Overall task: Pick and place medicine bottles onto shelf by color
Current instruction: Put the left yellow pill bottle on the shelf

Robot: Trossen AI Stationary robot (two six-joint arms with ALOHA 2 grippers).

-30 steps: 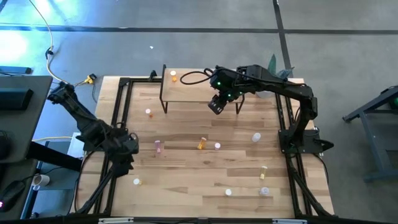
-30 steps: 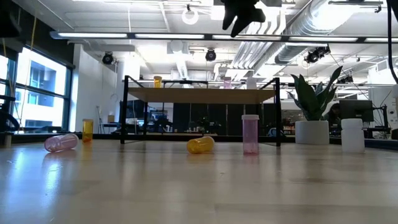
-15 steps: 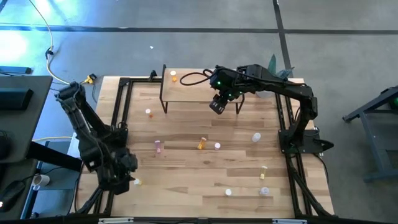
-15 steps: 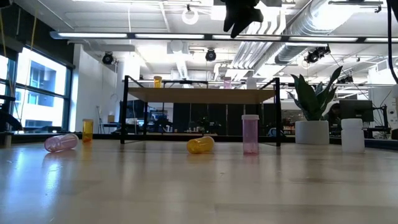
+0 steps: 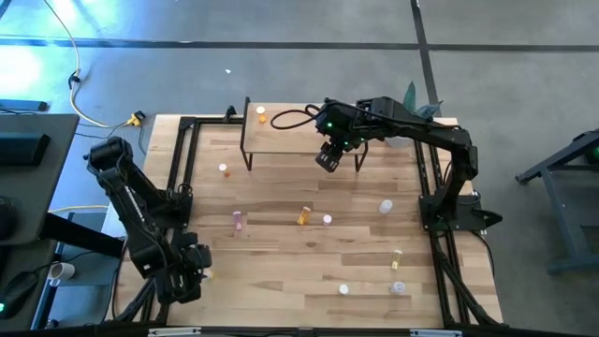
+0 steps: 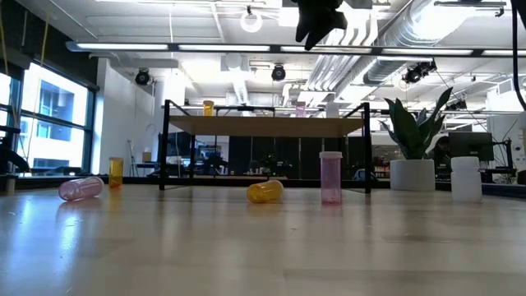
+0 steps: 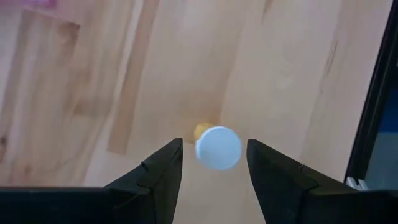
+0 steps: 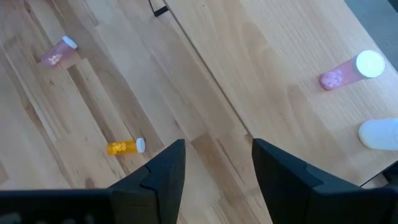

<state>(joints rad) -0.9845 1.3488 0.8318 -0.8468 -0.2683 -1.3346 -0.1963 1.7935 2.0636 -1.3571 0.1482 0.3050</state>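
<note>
The left gripper (image 7: 214,163) hangs with fingers parted above an upright white-capped yellow bottle (image 7: 217,147), not gripping; the right gripper's (image 8: 217,163) fingers gape empty above the light-wood shelf (image 5: 290,138).

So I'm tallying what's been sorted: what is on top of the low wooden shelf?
On the low light-wood shelf stand an orange white-capped bottle near its left end and a pink white-capped bottle farther right. The right hand hides part of the right end from above.

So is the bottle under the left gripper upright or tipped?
Upright: the yellow bottle shows its round white cap end-on below the left gripper's open fingers.
</note>
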